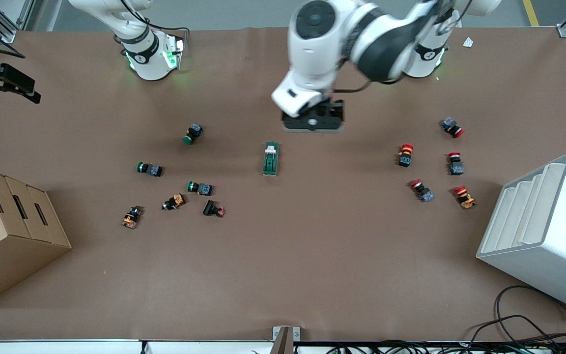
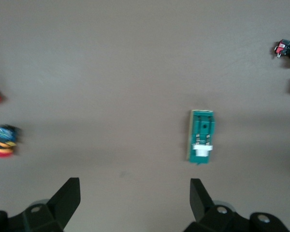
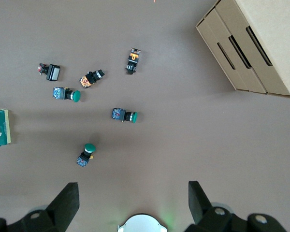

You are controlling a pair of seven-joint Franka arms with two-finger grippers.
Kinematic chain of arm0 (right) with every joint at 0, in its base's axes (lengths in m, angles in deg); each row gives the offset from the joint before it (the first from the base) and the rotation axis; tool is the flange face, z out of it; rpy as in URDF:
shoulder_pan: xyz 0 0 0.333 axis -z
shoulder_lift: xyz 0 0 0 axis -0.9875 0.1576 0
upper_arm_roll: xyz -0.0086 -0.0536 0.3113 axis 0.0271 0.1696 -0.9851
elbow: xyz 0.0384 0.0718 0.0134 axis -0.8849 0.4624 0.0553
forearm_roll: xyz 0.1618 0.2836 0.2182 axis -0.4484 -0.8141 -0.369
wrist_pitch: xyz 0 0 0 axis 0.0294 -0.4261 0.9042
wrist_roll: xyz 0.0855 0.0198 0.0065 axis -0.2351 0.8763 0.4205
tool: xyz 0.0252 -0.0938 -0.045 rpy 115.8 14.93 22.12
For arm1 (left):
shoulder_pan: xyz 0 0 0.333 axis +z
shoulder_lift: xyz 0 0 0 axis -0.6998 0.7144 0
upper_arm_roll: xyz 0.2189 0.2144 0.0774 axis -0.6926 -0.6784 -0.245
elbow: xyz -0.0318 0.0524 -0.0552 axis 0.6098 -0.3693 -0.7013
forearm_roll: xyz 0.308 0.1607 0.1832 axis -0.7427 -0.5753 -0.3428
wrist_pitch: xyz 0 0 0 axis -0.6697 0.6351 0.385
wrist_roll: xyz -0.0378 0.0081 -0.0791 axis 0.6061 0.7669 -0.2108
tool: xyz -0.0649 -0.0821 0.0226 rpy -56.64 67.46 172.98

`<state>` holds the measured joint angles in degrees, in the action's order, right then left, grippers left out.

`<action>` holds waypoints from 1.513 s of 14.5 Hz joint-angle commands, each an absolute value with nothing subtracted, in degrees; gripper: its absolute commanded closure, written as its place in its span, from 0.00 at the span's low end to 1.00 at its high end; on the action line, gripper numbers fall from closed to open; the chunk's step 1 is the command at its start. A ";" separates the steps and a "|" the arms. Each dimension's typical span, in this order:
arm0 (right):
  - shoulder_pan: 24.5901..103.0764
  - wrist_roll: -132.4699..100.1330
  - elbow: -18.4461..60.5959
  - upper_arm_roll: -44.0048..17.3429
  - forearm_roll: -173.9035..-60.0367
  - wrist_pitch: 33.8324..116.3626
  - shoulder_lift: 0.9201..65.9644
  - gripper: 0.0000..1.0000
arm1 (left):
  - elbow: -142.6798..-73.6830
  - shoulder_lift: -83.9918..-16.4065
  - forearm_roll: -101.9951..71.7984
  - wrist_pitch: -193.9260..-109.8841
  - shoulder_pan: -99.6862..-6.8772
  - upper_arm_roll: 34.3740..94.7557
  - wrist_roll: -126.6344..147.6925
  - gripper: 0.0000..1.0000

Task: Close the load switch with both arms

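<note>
The load switch (image 1: 270, 159) lies flat at centre frame of the front view, white lever end toward the arms' bases. The left gripper (image 1: 313, 119) hangs over the table just above it in that view; its fingers (image 2: 67, 197) are spread wide, holding nothing. The right gripper (image 3: 134, 203) hovers near its own base, fingers equally wide, empty. Green buttons (image 3: 124, 115) lie below it.

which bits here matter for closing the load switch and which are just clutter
Job:
- load switch, mid-table
- left gripper, open, over the table just past the switch
- right gripper, open, waiting

Clutter:
- green push-buttons
- red push-buttons
- cardboard box
- white rack
</note>
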<state>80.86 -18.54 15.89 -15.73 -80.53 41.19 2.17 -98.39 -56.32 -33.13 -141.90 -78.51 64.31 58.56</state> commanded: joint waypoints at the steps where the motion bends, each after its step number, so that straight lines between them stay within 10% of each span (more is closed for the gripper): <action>1: 80.76 -18.65 15.39 -15.88 -81.18 40.60 2.51 0.00 | -101.53 -53.77 -38.49 -148.89 -82.80 64.08 70.83 0.00; 11: 81.11 -18.12 14.95 -15.70 -79.86 45.78 10.86 0.00 | -116.83 -45.07 -77.73 -167.89 -94.93 64.17 119.07 0.00; 22: 70.84 -44.46 20.56 -16.23 -87.24 52.18 13.76 0.00 | -117.01 -33.81 -110.22 -161.22 -100.31 63.99 141.98 0.01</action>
<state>73.77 -38.80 17.66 -16.38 -86.51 48.91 14.39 -117.47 -34.26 -108.14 -162.56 -99.72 64.27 141.78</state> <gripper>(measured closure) 0.000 0.009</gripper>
